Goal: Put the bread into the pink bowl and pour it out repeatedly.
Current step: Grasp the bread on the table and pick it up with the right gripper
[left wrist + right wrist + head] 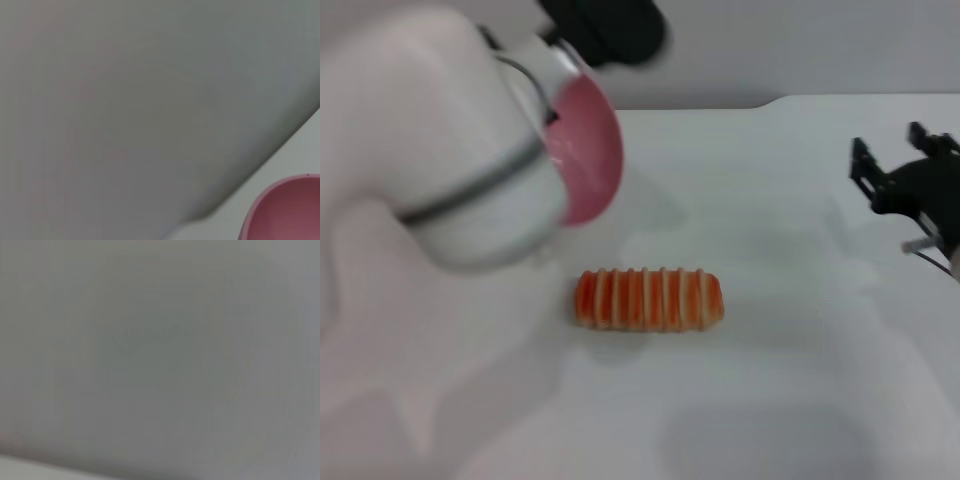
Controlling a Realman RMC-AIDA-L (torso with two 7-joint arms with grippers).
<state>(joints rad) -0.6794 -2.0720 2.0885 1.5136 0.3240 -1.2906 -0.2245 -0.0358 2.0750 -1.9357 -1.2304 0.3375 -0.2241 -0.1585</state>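
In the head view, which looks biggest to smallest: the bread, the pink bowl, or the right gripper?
1. Bread: widest of the three.
2. Pink bowl, tipped on edge and partly hidden by the left arm, and the right gripper, cut off at the edge: too alike to rank.

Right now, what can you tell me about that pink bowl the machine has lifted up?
The pink bowl is round, smooth and matte, like plastic, with a plain rim. It is off the white table, held up at the end of the left arm and tipped steeply on its side, its opening facing the right. No bread shows inside it; the bread lies on the table below it, apart from it. The left wrist view catches only a part of its rim. How the left gripper grips it is hidden.
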